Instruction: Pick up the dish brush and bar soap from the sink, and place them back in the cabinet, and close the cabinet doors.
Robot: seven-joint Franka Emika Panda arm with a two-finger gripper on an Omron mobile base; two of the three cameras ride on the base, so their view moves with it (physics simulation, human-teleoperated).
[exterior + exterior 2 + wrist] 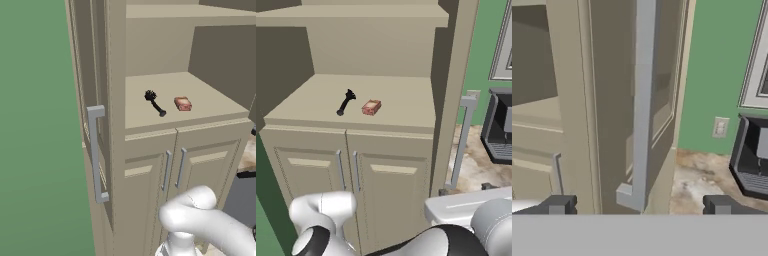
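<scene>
Hand view shows my gripper (637, 205) spread wide at the open cabinet door's handle (641, 100), and the base views show brush (154, 102) and soap (183, 103) mid-shelf; closing off-centre, I might slip.

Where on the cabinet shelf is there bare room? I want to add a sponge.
The shelf is bare right of the soap out to the side wall, left of the brush, and behind both to the back wall. It is crowded only where brush and soap lie side by side, apart, near the front edge.
</scene>
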